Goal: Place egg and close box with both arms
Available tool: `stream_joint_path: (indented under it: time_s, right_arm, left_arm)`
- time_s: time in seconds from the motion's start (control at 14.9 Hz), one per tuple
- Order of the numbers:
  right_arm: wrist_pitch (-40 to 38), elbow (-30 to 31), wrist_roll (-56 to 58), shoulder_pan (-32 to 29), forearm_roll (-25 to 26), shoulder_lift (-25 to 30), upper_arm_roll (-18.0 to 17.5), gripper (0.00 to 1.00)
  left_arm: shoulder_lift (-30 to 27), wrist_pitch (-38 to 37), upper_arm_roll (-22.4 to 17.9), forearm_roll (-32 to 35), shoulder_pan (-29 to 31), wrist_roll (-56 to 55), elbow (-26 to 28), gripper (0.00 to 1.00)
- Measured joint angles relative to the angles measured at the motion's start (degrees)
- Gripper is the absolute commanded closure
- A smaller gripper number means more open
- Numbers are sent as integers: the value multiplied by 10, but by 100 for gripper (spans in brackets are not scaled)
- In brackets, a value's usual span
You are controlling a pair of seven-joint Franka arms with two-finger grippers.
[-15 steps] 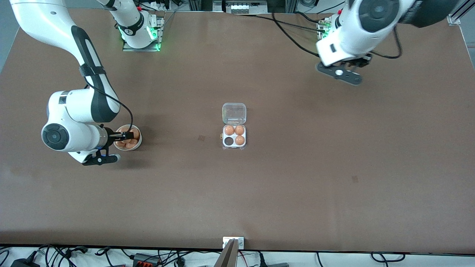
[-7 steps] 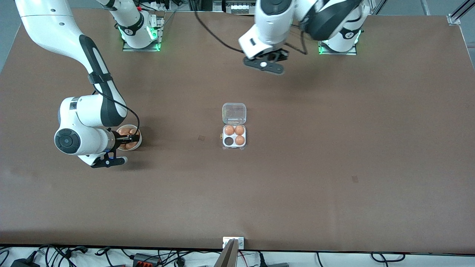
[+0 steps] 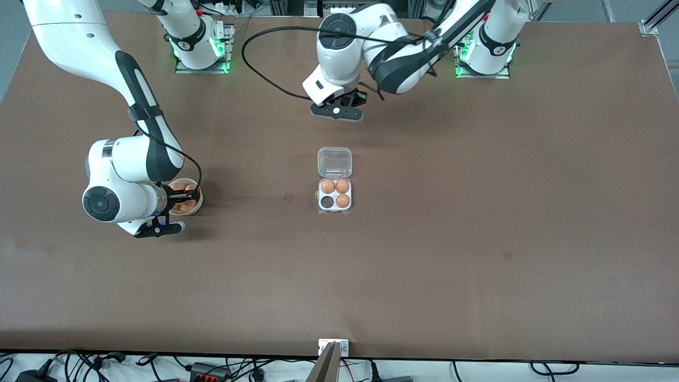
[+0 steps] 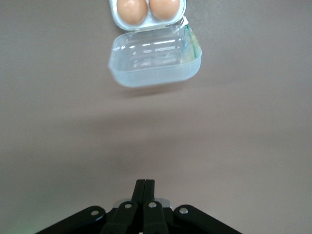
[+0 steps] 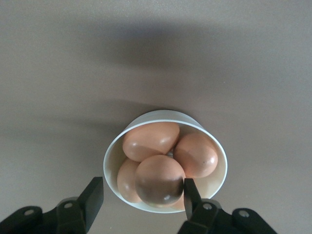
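Right pincer spread wide over bowl, astride top egg — off-centre squeeze, egg slips. Left pincer clenched over worktop near box — lid open, one cell empty.

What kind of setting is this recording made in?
Most likely a robotics lab bench, not a kitchen: two arms bolted to a bare brown table, loose cables along its edge, and only a small egg box and a bowl of eggs as props.
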State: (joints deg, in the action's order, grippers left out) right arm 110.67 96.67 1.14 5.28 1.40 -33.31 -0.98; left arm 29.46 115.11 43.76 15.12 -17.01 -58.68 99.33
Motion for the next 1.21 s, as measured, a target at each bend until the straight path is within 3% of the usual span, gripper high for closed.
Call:
stream_joint_path:
  time_s: [0.27, 1.21]
  right_arm:
    - [-5, 0, 0, 0, 0, 0, 0, 28]
    - [-9, 0, 14, -1, 2, 0, 5, 30]
  left_arm:
    - [69, 37, 0, 101, -29, -89, -1, 99]
    - [71, 24, 3, 107, -33, -92, -7, 99]
